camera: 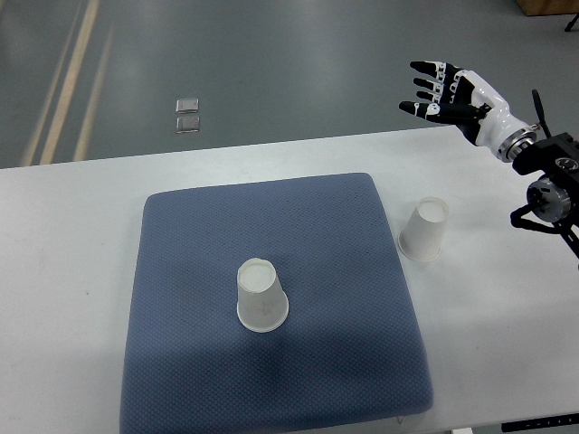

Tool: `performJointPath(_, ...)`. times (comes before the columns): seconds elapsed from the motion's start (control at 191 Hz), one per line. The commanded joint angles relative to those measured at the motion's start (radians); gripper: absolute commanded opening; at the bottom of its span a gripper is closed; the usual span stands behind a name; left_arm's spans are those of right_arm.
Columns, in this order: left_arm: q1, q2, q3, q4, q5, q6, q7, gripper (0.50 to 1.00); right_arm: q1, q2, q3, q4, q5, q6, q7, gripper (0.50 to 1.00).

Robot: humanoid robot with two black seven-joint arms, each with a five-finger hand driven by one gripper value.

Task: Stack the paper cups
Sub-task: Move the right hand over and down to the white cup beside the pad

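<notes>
One white paper cup (261,297) stands upside down near the middle of the blue mat (199,271). A second white paper cup (425,229) stands upside down on the white table just off the mat's right edge. My right hand (441,91) hovers above the table's far edge, up and to the right of that second cup, fingers spread and holding nothing. The left arm does not show.
The white table (72,271) carries the mat. Beyond its far edge lies grey floor with yellow lines (68,72) and a small metal floor fitting (188,116). My right forearm and its black joint (550,176) hang over the table's right side.
</notes>
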Motion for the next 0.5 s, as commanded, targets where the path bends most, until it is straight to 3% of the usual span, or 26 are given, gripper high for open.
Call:
performJointPath(0.0, 0.001, 0.000, 0.000, 0.000, 0.000, 0.000, 0.000, 1.000, 0.006, -0.055, -0.015, 0.034, -0.134, 0.076, 0.023, 0.928)
performJointPath(0.204, 0.001, 0.000, 0.000, 0.000, 0.000, 0.000, 0.000, 1.000, 0.008, -0.178, -0.100, 0.149, -0.431, 0.151, 0.161, 0.928)
performJointPath(0.497, 0.001, 0.000, 0.000, 0.000, 0.000, 0.000, 0.000, 1.000, 0.042, -0.258, -0.241, 0.206, -0.726, 0.139, 0.207, 0.926)
